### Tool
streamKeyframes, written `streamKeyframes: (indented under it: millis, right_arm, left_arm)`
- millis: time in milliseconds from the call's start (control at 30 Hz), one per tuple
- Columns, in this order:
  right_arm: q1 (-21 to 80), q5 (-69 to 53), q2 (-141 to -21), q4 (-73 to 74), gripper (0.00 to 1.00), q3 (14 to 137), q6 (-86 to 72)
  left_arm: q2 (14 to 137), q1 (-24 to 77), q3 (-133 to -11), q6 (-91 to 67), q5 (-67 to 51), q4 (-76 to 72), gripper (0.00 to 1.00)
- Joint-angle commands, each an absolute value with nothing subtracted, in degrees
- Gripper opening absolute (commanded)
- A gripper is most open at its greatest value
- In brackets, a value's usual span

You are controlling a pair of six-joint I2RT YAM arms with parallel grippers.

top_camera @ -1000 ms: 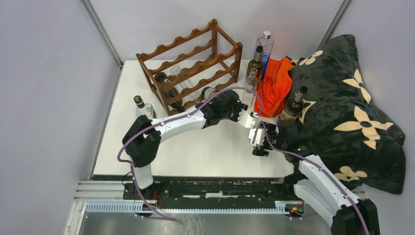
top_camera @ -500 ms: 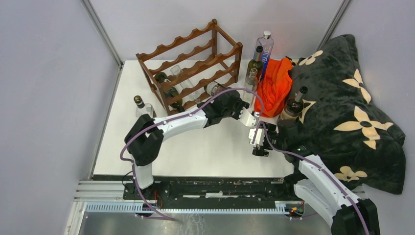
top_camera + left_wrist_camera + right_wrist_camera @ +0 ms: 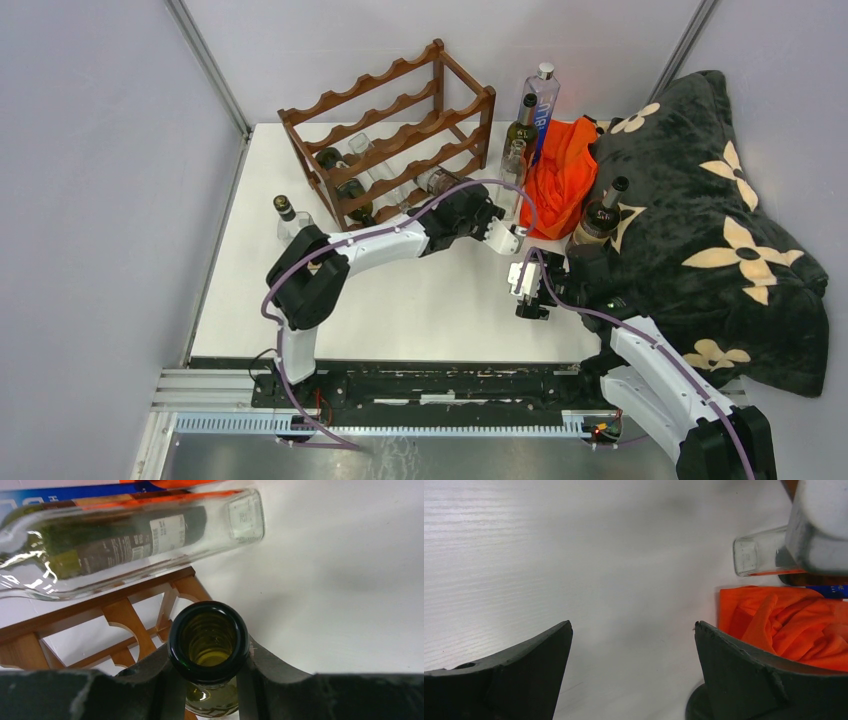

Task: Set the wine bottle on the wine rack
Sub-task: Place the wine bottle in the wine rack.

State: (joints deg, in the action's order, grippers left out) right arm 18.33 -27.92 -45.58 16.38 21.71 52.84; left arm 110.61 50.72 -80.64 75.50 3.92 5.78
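Observation:
My left gripper (image 3: 208,652) is shut on the neck of a green wine bottle (image 3: 208,640), whose open mouth faces the wrist camera. From above, that gripper (image 3: 447,198) sits at the right front end of the reddish-brown wine rack (image 3: 400,110), and the held bottle's body (image 3: 432,181) reaches in at the lower tier. A rack rail and post (image 3: 120,615) show just behind the bottle. My right gripper (image 3: 530,298) hovers open over the bare table, with nothing between its fingers (image 3: 524,665).
Several bottles lie in the rack (image 3: 345,170). A clear bottle (image 3: 515,160), a dark green one (image 3: 521,125) and a tall blue one (image 3: 541,100) stand by an orange cloth (image 3: 565,170). Another bottle (image 3: 288,214) stands left of the rack; one (image 3: 598,217) stands beside the black blanket (image 3: 710,230).
The left arm has shifted slightly back, bringing the held bottle closer into the rack's lower tier. The right arm has not moved.

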Motion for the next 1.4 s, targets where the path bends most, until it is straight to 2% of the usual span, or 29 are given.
streamKeyframes:
  millis: [0,433,733,933,1100,1167,1200,1233,1367]
  right_arm:
    - [18.59,-27.93,-45.32,14.68,0.98,21.87,53.35]
    - [18.58,-27.86,-45.52,14.78,0.98,21.74,53.35]
    - [18.61,-27.81,-45.79,14.77,0.98,21.79,53.44]
    - [18.57,-27.8,-45.93,14.9,0.98,21.83,53.53]
    - [18.63,-27.82,-45.9,14.86,0.98,21.82,53.53]
    - [18.63,-27.83,-45.93,14.86,0.98,21.83,53.53]
    - [18.67,-27.85,-45.92,14.85,0.98,21.87,53.53]
    - [18.7,-27.76,-45.83,14.86,0.98,21.8,53.53]
    - [18.59,-27.74,-45.81,14.9,0.98,21.88,53.53]
  left_arm:
    - [111.05,48.55,-83.97,78.25,4.75,-2.72,0.02]
    - [114.08,43.34,-80.62,75.47,0.27,-9.4,0.03]
    - [116.47,39.47,-79.92,74.74,-3.1,-12.73,0.16]
    - [116.6,38.41,-77.53,73.93,-3.26,-14.15,0.42]
    - [115.84,38.41,-75.2,73.24,-3.58,-15.55,0.58]
    - [115.37,38.42,-74.72,72.34,-3.67,-15.64,0.77]
    - [114.95,38.45,-74.51,71.88,-3.69,-15.64,0.97]
    - [114.45,38.53,-74.28,71.38,-3.89,-15.64,0.99]
    - [111.38,38.95,-72.66,68.72,-4.52,-16.5,1.0]
